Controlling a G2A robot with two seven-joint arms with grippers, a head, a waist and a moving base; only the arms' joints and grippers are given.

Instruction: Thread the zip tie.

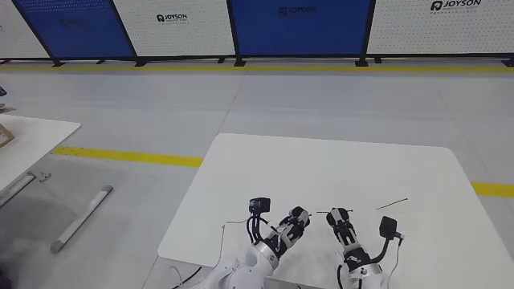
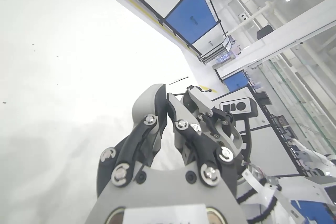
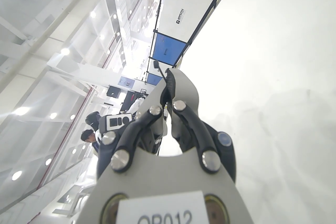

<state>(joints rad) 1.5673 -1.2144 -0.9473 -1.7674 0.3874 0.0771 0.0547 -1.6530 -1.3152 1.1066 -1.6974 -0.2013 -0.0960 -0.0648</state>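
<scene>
Lower centre: we are clamping a zip tie (image 3: pixel 157 64) in the right gripper (image 3: pixel 168 74); left gripper (image 2: pixel 167 94) is sitting closed alongside; second tie (image 1: pixel 392 203) is lying further right.

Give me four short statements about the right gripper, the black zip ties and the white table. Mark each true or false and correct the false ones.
1. The right gripper is shut on a thin black zip tie. True.
2. The held tie is already closed into a loop. False: it sticks out straight on both sides of the gripper, not yet threaded.
3. A second black zip tie lies loose on the white table, apart from the right gripper. True.
4. The right gripper is at the table's far edge. False: it is near the edge closest to the robot.
</scene>
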